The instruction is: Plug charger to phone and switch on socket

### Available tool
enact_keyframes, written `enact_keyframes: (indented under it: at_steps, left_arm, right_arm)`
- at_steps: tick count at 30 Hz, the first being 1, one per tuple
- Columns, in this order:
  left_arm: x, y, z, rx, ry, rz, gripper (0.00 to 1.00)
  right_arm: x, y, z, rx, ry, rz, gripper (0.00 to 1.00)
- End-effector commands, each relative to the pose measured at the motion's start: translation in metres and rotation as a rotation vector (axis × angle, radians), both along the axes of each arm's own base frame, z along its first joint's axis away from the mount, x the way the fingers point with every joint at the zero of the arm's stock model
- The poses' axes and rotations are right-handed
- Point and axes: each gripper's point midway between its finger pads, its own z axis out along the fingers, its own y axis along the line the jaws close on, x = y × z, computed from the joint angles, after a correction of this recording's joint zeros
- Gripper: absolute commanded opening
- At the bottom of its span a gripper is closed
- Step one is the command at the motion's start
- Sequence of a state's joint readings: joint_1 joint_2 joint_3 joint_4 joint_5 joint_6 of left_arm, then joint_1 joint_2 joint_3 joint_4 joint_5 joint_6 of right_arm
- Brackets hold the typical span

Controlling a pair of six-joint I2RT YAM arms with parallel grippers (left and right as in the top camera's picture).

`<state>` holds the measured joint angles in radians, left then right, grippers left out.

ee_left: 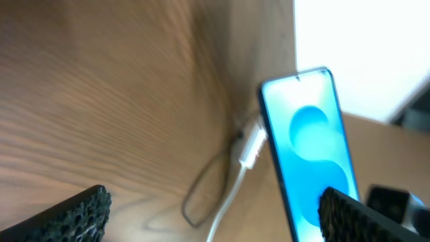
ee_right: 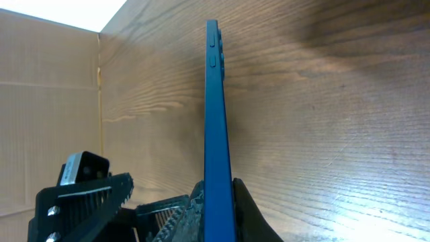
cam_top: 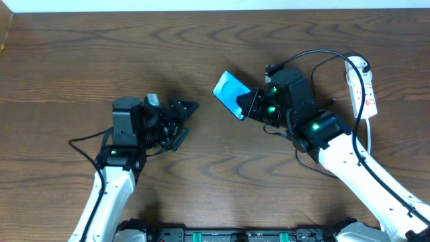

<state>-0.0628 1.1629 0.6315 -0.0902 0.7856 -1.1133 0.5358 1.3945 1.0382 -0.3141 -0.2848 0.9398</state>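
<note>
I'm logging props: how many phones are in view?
1. The phone is clamped in the right gripper, near the middle of the table, its screen facing the open left gripper. No other shows, though one could be hidden.

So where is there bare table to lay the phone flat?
Bare: the wide far-left stretch of table beyond the open left gripper, and the near-edge patch in the middle between the two arms. Crowded: the far right, where the charger cable loops by the socket, behind the right gripper holding the phone.
</note>
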Motion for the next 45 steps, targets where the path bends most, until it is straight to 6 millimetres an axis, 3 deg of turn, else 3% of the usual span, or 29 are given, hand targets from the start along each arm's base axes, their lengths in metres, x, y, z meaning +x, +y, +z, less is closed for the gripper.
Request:
enact_keyframes:
  at_steps: [1, 10, 15, 20, 26, 33, 40, 45]
  left_arm:
    - [-0.009, -0.017, 0.015, -0.096, -0.012, -0.108, 0.98]
    - [-0.007, -0.018, 0.020, -0.120, -0.014, -0.102, 0.98]
    - [-0.001, -0.024, 0.044, -0.120, -0.192, -0.178, 0.98]
    - [-0.004, -0.025, 0.056, -0.092, -0.293, -0.222, 0.98]
    - [-0.012, -0.027, 0.070, -0.055, -0.408, -0.270, 0.98]
    - [-0.025, -0.028, 0.087, -0.038, -0.489, -0.303, 0.98]
    - [-0.062, -0.021, 0.069, 0.076, -0.458, -0.348, 0.98]
    - [-0.080, 0.012, 0.035, 0.298, -0.312, -0.207, 0.99]
  right_arm:
    - [0.002, 0.002, 0.009, 0.052, 0.022, -0.030, 0.01]
    - [-0.002, -0.001, 0.002, 0.116, 0.156, -0.132, 0.01]
    - [-0.008, 0.005, 0.006, 0.072, 0.067, 0.032, 0.01]
    - [-0.016, 0.012, 0.016, 0.146, -0.002, 0.215, 0.01]
    - [-0.016, 0.006, 0.001, 0.238, -0.051, 0.253, 0.01]
    - [-0.019, 0.008, 0.000, 0.392, -0.129, 0.244, 0.01]
    - [-0.019, 0.004, -0.006, 0.405, -0.142, 0.216, 0.01]
    - [-0.016, 0.003, -0.006, 0.400, -0.151, 0.201, 0.01]
